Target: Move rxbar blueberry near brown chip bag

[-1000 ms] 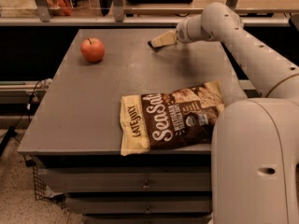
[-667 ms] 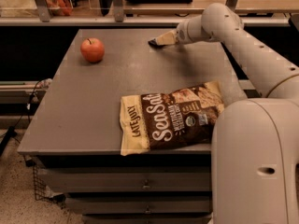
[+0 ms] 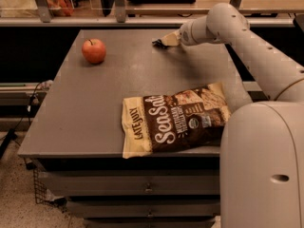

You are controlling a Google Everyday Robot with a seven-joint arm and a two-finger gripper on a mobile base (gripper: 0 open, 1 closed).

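Camera view showed the gripper point(image 3: 160, 42) low over the far side of the counter point(image 3: 90, 108), reaching in from the right at the end of the pale arm point(image 3: 259, 51). Its fingers point(image 3: 167, 39) were drawn in to a narrow wedge, pinched on a small dark sliver at their tip, the rxbar blueberry point(image 3: 155, 43). Most of the bar was hidden by the fingers, and whether it touched the counter could not be told. The brown chip bag point(image 3: 175, 120) lay flat at the near edge of the counter, its cream end with "Late July" lettering toward the left and its right end beside the robot's rounded body point(image 3: 263, 170). The bar and the bag were well apart, with bare counter between them. A red apple point(image 3: 94, 51) stood upright near the far left corner, well apart from both.
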